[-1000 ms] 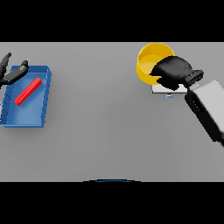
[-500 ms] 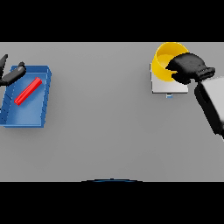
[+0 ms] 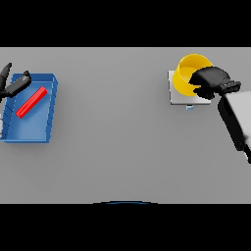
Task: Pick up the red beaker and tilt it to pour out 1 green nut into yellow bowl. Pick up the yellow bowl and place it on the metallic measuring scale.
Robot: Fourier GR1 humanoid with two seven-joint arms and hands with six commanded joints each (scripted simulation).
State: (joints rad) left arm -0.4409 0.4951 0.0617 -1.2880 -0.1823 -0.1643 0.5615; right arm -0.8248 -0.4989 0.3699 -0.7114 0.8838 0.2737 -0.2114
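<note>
Yellow bowl held over the scale at the right, red beaker lying in the blue tray at the left.

The left hand, fingers loosely spread and holding nothing, hangs over the rectangular blue tray, where the slim red beaker lies slantwise. Far right, the right hand curls round the rim of the round, smooth yellow bowl, tilted over the flat, square metallic scale. No writing is legible.

A plain grey bench fills the view. At its left side lies a blue tray, a red beaker resting slantwise inside it. At the far right a metallic measuring scale sits flat on the bench, well apart from the tray.
</note>
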